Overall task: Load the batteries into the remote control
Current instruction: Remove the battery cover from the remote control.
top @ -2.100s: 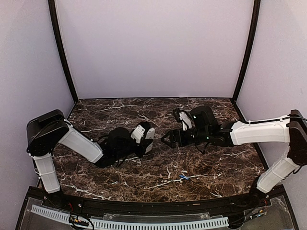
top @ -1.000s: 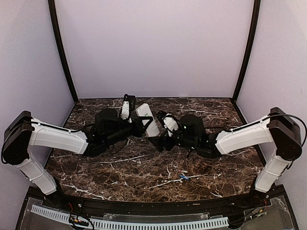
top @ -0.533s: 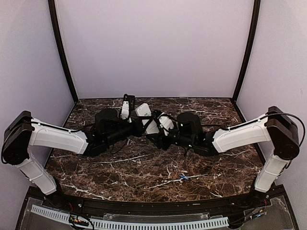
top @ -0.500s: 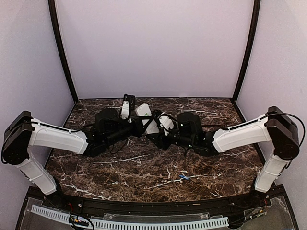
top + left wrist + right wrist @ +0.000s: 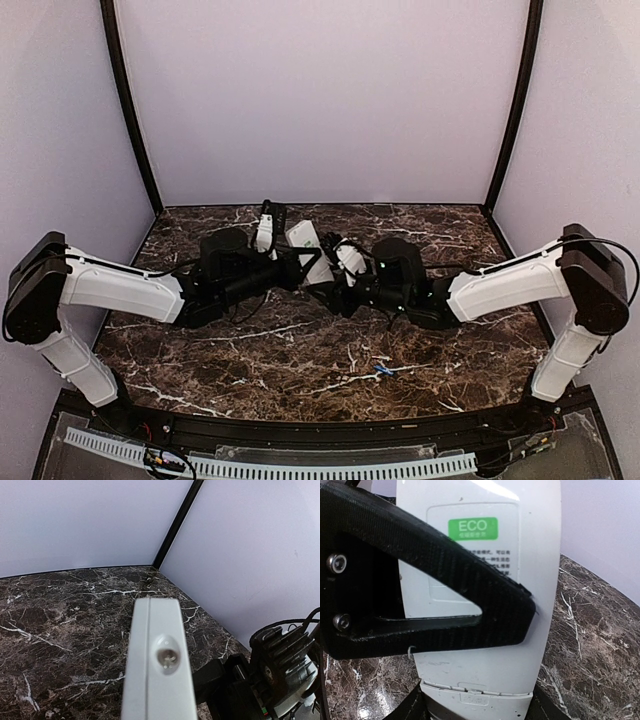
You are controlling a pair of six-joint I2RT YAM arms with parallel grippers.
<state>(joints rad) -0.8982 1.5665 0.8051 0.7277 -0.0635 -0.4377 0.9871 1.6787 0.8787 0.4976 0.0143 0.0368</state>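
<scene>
Left gripper point(image 5: 288, 263) grasps remote control point(image 5: 306, 245) aloft, mid-table point(image 5: 250, 350). It lays a finger point(image 5: 470, 595) across the back cover point(image 5: 505, 555); right gripper's closure I can't tell. Blue battery point(image 5: 383, 370) waits below. I judge cover removal: slide it next.

On the left gripper, one finger point(image 5: 445, 585) is covering part of the remote control point(image 5: 530, 555) label; the remote's lower end is running off frame. Short of that gripper, the batteries point(image 5: 384, 370) are showing too small, possibly two.

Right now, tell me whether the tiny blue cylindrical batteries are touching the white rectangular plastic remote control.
Apart. The top view shows the blue batteries on the marble table near the front and the white remote control well behind them, bare marble between.
</scene>
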